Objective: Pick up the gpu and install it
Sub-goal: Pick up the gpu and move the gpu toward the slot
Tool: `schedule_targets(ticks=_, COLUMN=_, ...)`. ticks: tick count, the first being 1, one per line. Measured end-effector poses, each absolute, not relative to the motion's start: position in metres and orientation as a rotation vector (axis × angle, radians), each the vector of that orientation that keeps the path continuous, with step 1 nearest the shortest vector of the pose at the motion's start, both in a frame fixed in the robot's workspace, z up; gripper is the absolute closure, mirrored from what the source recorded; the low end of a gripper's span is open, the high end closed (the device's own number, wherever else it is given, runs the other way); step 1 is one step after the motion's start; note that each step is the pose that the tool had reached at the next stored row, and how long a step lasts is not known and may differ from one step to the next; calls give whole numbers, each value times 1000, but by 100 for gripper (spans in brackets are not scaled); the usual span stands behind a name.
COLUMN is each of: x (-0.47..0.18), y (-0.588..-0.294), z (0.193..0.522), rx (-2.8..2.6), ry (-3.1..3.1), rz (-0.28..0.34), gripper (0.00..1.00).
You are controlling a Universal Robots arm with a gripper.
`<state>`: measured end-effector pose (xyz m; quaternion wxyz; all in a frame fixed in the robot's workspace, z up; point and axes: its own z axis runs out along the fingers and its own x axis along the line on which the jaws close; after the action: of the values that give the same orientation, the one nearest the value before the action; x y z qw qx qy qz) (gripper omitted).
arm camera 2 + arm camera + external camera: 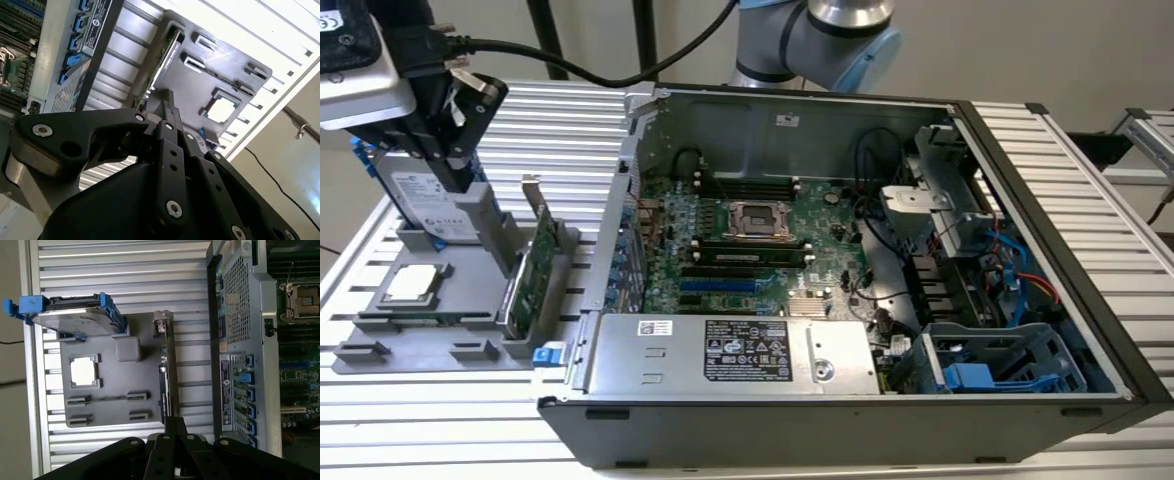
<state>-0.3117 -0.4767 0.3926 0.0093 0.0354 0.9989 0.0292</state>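
Note:
The gpu [534, 262] stands on edge in a slot of the grey holder [414, 345] at the exterior view's left, green board showing and silver bracket pointing up. My gripper [456, 180] hangs above the holder, between the hard drive and the gpu, shut and holding nothing. In both wrist views the card is seen edge-on: the gpu [164, 370] runs straight away from the closed gripper [172, 424], and the gpu [165, 60] lies beyond the gripper [168, 107]. A gap separates the fingertips from the card.
A silver hard drive [420, 195] in a blue frame and a square processor chip [411, 283] share the holder. The open computer case [1041, 250] lies to the exterior view's right, with its motherboard [747, 235] and blue slots [720, 285] exposed.

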Motion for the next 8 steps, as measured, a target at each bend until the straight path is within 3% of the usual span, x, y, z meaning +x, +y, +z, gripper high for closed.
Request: schedule_targets(ticks=8, x=-312, y=-486, z=393, rx=111, ry=3120, rz=91, gripper=100)
